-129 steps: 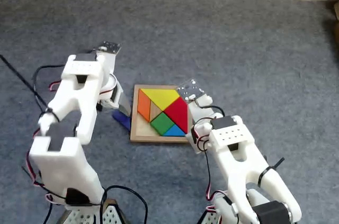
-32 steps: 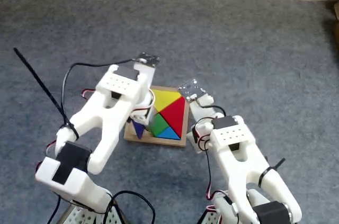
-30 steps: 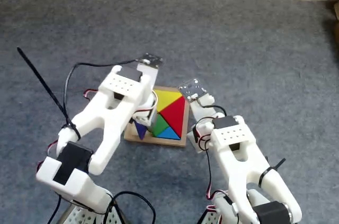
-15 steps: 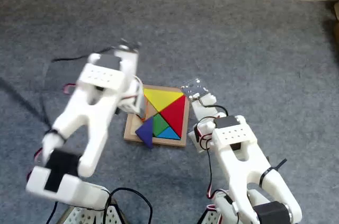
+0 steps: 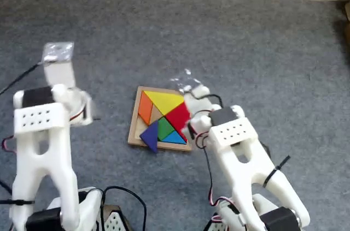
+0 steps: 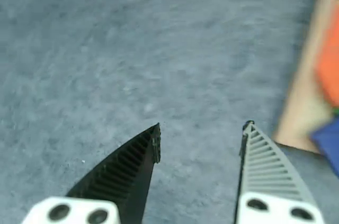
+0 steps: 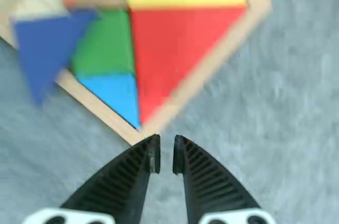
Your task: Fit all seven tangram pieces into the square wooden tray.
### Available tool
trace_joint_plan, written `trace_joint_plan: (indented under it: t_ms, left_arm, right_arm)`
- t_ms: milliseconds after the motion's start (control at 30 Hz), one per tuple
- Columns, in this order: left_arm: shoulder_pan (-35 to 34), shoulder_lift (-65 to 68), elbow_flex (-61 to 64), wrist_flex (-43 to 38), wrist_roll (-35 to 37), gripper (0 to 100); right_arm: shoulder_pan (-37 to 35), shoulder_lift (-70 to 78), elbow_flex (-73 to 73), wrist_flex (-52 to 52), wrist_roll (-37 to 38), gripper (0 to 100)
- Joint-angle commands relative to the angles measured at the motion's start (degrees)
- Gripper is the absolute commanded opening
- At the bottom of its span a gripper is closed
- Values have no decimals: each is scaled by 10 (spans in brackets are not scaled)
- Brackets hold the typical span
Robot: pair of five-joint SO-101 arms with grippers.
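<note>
**Dark blue triangle not seated; both grippers holding nothing**

Tray (image 5: 133,132) sits on the grey carpet (image 5: 257,45), between the two arms.

Flat inside the tray:
- yellow triangle (image 5: 163,100) along the tray's far edge
- red triangle (image 5: 179,116) along the tray edge facing the right arm (image 5: 235,138)
- orange piece (image 5: 145,108) along the tray edge facing the left arm (image 5: 41,132)
- green piece (image 5: 164,128) mid-tray
- light blue triangle (image 5: 175,138) on the tray's near edge

Tan patch (image 5: 157,114) between the orange and green pieces: piece or bare wood, can't tell.

Dark blue triangle (image 5: 149,136) lies across the tray's near corner on the left-arm side. It's on top of the rim, one tip out over the carpet, another tip touching the green piece. Not down in the tray.

Left gripper (image 6: 201,134): fingers spread wide, nothing between them. It's over carpet, beside the tray's orange-side edge and apart from it. The left arm stands well apart from the tray.

Right gripper (image 7: 164,155): fingers pressed nearly together with a slim gap, pinching nothing. Tips are just outside the tray corner where red and light blue meet. The right arm is just beside the tray's red edge.
</note>
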Motion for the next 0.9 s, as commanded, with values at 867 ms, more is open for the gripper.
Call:
trace_joint_plan:
  t_ms: [867]
  left_arm:
    - [-67,-19,201,-180,-12,239]
  right_arm:
    - [-161,401,-362,3,38,51]
